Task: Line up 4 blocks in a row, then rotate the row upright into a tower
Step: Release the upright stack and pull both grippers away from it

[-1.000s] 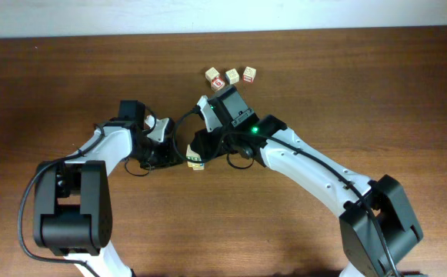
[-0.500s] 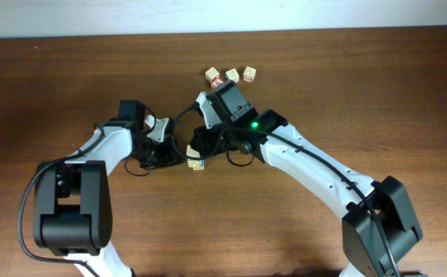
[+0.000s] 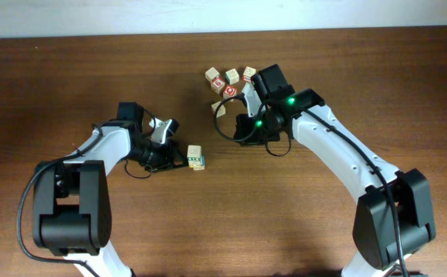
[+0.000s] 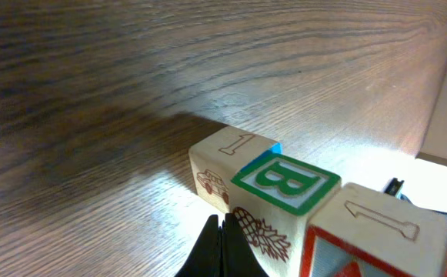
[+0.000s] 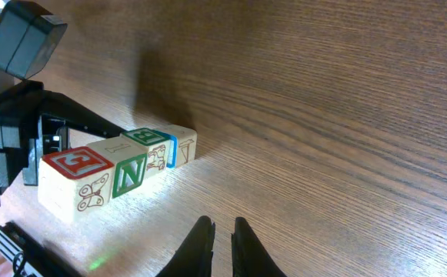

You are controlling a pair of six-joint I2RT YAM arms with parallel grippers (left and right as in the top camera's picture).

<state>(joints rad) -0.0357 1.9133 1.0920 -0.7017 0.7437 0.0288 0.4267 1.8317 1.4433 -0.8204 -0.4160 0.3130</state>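
Blocks (image 5: 128, 175): four pale wooden alphabet cubes in a stack, one o'clock of the closed left gripper (image 4: 221, 235); right gripper (image 5: 221, 231) nearly closed, empty.

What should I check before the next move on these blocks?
1. Left gripper shut and empty: ok.
2. Right gripper shut and empty: ok.
3. Lettered blocks together in one stack, four counted: ok.
4. Left gripper clear of the lettered blocks: cannot tell; its tips sit very close to the green B face.
5. Right gripper clear of the lettered blocks: ok, bare table lies between them.
6. Right arm clear of the loose blocks at the far side: cannot tell from overhead.
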